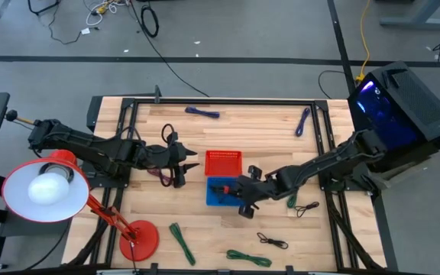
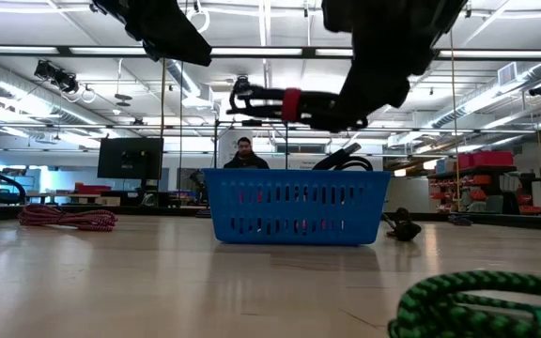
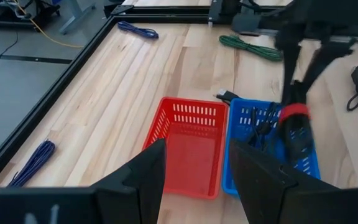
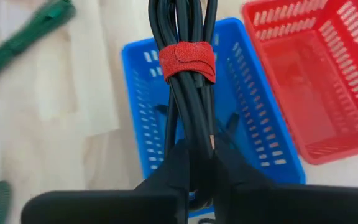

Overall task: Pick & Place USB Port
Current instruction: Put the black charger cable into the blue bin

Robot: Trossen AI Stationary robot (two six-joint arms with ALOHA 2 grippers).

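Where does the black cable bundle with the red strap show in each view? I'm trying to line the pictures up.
High view: black cable bundle, centre, over the blue basket.
Low view: top centre, hanging above the basket.
Left wrist view: right of centre, over the basket.
Right wrist view: centre, in the right pincer.
Shared landmark: the blue basket.

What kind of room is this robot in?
Probably a robotics lab or workshop. The low view shows a big open hall with long ceiling lights, a monitor and a person at the back. The wooden table sits on a bare floor strewn with loose cords.
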